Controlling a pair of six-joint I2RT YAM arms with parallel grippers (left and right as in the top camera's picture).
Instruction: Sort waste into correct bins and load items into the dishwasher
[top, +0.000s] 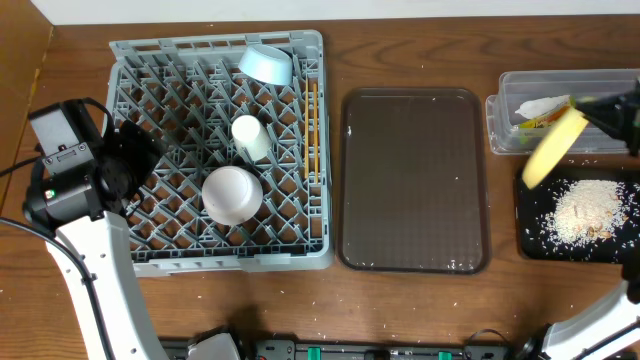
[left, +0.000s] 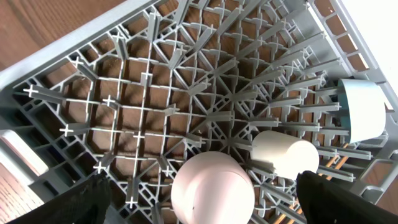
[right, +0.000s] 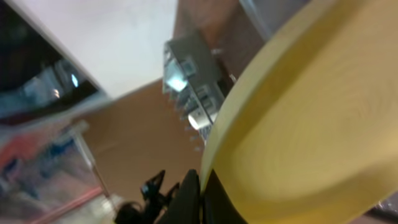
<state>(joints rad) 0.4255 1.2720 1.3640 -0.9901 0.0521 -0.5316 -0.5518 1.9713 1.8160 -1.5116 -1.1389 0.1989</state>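
The grey dishwasher rack (top: 150, 255) holds a light blue bowl (top: 265, 63), a cream cup (top: 250, 137), an upturned pinkish-white bowl (top: 232, 193) and wooden chopsticks (top: 312, 130). My left gripper (top: 130, 162) hovers open over the rack's left side. In the left wrist view the pinkish-white bowl (left: 212, 190) lies between and below the spread fingers, with the cup (left: 285, 154) and blue bowl (left: 364, 111) beyond. My right gripper (top: 590, 108) is shut on the rim of the pale yellow plate (top: 553, 147), which tilts above the black tray (top: 530, 235) of crumbs (top: 590, 210). The plate (right: 298, 124) fills the right side of the right wrist view.
A dark brown serving tray (top: 413, 180) lies between the rack and the bins. The clear tub (top: 500, 110) at the far right holds a white paper wad (top: 540, 104). Stray crumbs dot the brown tray's near edge and the table's front.
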